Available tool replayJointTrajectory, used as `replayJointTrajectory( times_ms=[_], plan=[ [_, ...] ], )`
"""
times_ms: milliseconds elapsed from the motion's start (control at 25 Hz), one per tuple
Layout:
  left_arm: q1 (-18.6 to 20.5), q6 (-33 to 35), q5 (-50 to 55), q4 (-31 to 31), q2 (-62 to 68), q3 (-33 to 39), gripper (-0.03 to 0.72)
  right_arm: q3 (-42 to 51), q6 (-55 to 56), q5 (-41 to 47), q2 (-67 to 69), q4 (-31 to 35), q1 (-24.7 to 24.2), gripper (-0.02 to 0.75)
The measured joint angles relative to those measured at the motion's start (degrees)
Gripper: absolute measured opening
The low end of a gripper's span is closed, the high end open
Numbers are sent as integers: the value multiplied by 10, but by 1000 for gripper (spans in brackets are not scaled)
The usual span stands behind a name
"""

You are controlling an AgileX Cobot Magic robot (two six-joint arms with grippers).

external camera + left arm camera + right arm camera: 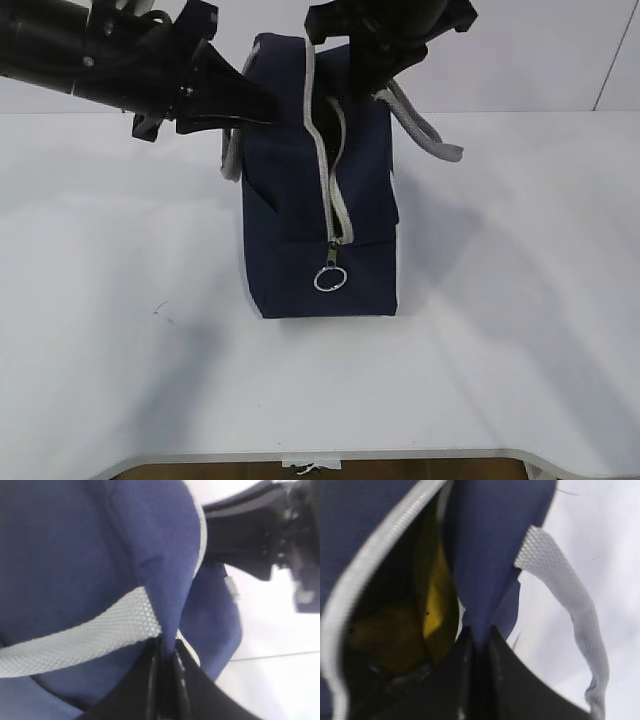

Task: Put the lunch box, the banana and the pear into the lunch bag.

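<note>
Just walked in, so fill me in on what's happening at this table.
Both arms are at the top of the blue lunch bag. The left gripper and the right gripper each pinch the fabric beside its unzipped opening. Yellow fruit, apparently the banana, already lies inside. The lunch box isn't visible.
</note>
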Motion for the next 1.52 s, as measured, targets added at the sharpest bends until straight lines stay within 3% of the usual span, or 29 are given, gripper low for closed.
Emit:
replayJointTrajectory(
  times_ms=[160, 240, 360, 440, 880, 1120, 1320, 1520],
  plan=[
    [-7, 1, -1, 11, 10, 0, 175, 0, 9, -2, 0, 5, 0, 312],
    [-8, 1, 6, 15, 13, 0, 298, 0, 17, -3, 0, 5, 0, 383],
    [-7, 1, 28, 25, 13, 0, 431, 0, 24, -4, -5, 20, 0, 421],
    [0, 1, 47, 47, 13, 0, 465, 4, 25, -6, -17, 29, 0, 426],
    [33, -4, 167, 146, -28, -11, 485, 62, 26, -7, -103, 62, 0, 428],
    [25, -122, 176, 326, -44, -69, 430, 65, 26, -7, -117, 58, 0, 430],
    [5, -203, 184, 458, -58, -74, 396, 66, 26, -7, -117, 26, 0, 430],
    [-7, -228, 187, 498, -83, -74, 392, 81, 25, -7, -134, -30, 27, 431]
  ],
)
